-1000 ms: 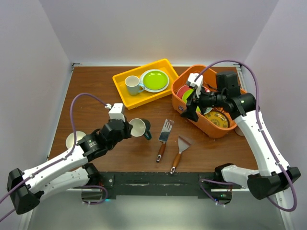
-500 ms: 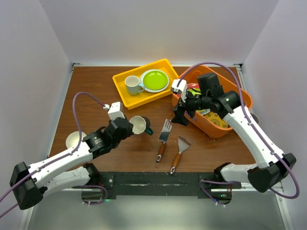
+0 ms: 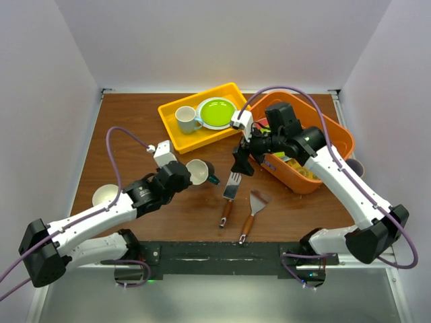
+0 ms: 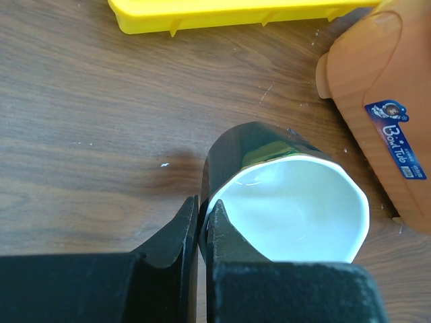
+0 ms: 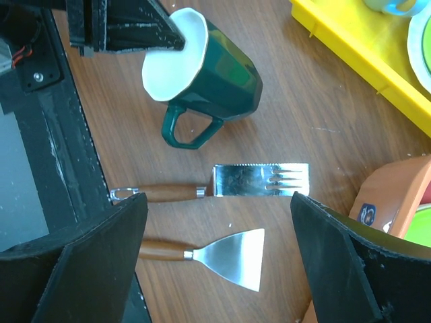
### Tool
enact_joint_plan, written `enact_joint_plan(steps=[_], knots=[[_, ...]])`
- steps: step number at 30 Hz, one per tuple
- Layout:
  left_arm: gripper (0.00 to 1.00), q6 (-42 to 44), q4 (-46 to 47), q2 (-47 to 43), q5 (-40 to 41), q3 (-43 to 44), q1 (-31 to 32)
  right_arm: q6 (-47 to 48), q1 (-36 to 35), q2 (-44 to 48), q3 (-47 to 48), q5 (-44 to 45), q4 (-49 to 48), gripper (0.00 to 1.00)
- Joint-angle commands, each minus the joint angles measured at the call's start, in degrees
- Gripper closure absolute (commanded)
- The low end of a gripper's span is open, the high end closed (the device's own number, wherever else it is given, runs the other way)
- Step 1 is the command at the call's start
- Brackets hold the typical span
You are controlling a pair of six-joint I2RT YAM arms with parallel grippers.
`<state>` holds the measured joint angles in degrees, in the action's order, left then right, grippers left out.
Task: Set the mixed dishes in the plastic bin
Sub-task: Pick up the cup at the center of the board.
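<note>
My left gripper [image 3: 186, 174] is shut on the rim of the dark-teal mug [image 3: 201, 171], which is tipped on its side low over the wood table, left of the spatulas. In the left wrist view one finger is inside the cream interior and one is outside, with the gripper [image 4: 202, 210] pinching the mug [image 4: 250, 147]. The orange bin [image 3: 339, 143] stands at the right and holds several plates [image 3: 297, 163], partly hidden by my right arm. My right gripper [image 3: 240, 163] is open and empty, hovering left of the bin above the spatulas [image 5: 219, 202]. A lime green plate [image 3: 217, 112] lies in the yellow tray. A small white bowl [image 3: 106, 195] sits at the far left.
Two wooden-handled spatulas [image 3: 230, 192] [image 3: 252, 208] lie between the mug and the bin; they also show in the right wrist view [image 5: 259, 182]. The yellow tray [image 3: 172, 134] at the back holds a white mug [image 3: 186, 119]. The bin's labelled wall [image 4: 377, 67] is close on the mug's right.
My right arm has swung left out of the bin and now hangs open over the spatulas. My left gripper has carried the mug a little to the right and forward.
</note>
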<state>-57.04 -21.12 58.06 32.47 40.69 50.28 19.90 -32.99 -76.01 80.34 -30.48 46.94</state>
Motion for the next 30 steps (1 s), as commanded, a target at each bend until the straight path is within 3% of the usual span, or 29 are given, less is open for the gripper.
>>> enact_joint_plan(steps=[1,8,20,30], knots=[[1.00,-4.0,6.0,0.0,3.3,4.6,0.0,-3.4,-0.6,0.0,0.6,0.4,-3.7,0.07],[1.00,-5.2,4.8,1.7,3.7,6.2,0.0,-4.1,-1.0,-0.9,1.4,-0.7,-4.0,0.06],[1.00,-5.8,4.6,3.6,3.9,8.5,0.0,-2.0,-6.3,-3.0,4.6,8.0,-3.5,0.05],[1.00,-5.7,4.8,8.1,4.5,13.0,0.0,-1.1,-7.5,-2.8,5.7,9.4,-2.4,0.04]])
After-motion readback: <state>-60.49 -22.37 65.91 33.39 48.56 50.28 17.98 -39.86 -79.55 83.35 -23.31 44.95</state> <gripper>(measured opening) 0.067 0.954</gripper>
